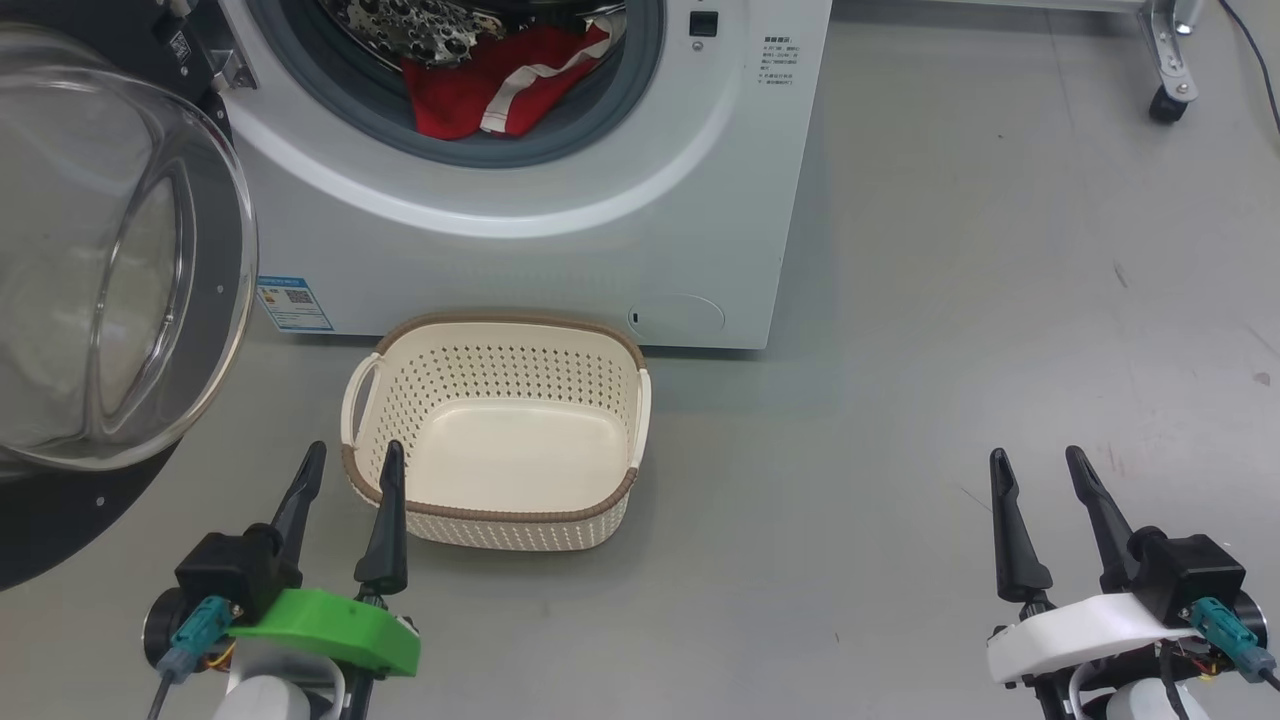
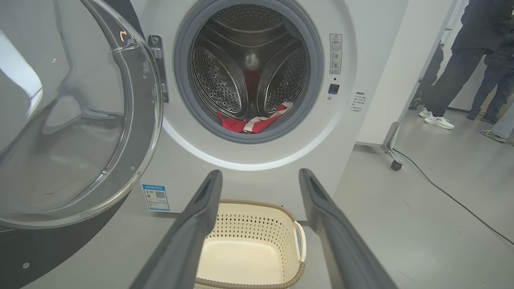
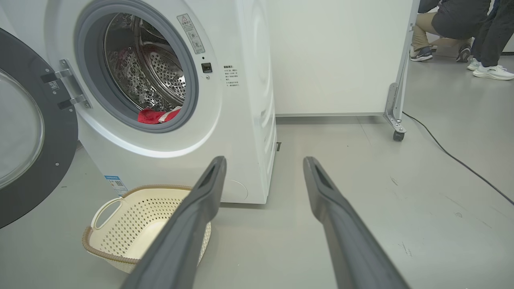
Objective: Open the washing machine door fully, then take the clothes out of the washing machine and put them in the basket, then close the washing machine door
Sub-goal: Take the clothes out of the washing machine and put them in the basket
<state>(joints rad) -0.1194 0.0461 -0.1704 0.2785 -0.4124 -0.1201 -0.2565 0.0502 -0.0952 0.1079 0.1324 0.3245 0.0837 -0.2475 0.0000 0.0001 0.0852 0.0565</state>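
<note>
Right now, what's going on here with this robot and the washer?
A two-armed robot faces a white front-loading washing machine whose door is swung open to the robot's left. Red clothes with white trim lie at the front of the drum, untouched. The cream perforated basket sits on the floor just in front of the machine, with nothing in it. The left gripper and right gripper hover low, jaws open, holding nothing, so unloading has not started.

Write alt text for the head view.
A white washing machine stands with its door open at left and red clothes inside; an empty cream basket sits before it. The left pincer and right pincer are open, empty.
</note>
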